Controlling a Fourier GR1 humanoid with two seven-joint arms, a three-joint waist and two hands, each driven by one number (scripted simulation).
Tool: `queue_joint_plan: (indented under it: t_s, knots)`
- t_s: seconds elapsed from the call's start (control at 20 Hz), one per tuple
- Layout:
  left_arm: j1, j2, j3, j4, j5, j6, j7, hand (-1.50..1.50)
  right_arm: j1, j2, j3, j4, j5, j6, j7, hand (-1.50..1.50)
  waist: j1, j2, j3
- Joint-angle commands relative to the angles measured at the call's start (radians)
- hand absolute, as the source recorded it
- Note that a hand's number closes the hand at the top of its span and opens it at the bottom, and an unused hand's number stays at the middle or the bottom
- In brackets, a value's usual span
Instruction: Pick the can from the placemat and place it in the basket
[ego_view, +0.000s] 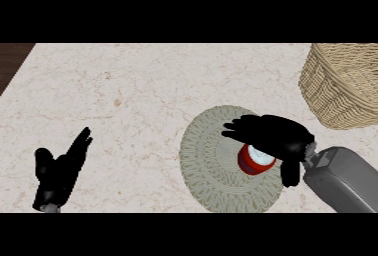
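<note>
A red can (255, 161) with a pale top stands on the round grey woven placemat (210, 165), right of its middle. My right hand (272, 134) hangs over the can, fingers curling across its far side and the thumb down along its right side, but most of the can is visible. The wicker basket (341, 85) stands at the counter's far right, beyond the placemat. My left hand (60, 169) rests at the lower left with fingers straight and pointing up, holding nothing.
Pale marble counter top runs across the whole view. A dark strip (13, 57) marks the counter's edge at the upper left.
</note>
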Motion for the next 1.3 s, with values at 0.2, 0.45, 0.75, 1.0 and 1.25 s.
queue_joint_plan:
  t_s: [0.2,0.45,0.75,1.0,1.25]
  knots:
    - [0.007,-0.012,0.001,0.122,0.003,-0.028,0.055,0.0,-0.008,0.03,0.001,0.086,0.07,-0.061,-0.082,-1.5,-0.002,0.014,-0.016]
    - [0.093,-0.049,-0.037,0.079,-0.04,0.003,0.021,0.0,0.041,0.056,0.024,0.086,0.116,-0.094,-0.068,1.5,0.001,0.011,-0.016]
    - [0.064,-0.033,0.015,0.108,-0.011,-0.024,0.011,0.0,0.019,0.055,0.064,0.064,0.204,-0.173,-0.143,1.5,-0.002,0.011,-0.016]
    - [0.026,-0.067,-0.011,0.087,-0.043,0.009,0.05,0.0,0.015,0.036,0.033,0.068,0.222,-0.186,-0.193,1.5,-0.009,0.01,-0.016]
    - [0.075,-0.028,0.041,0.071,-0.003,-0.024,0.039,0.0,0.192,0.021,-0.025,0.076,0.25,-0.278,-0.041,1.5,-0.039,0.005,-0.016]
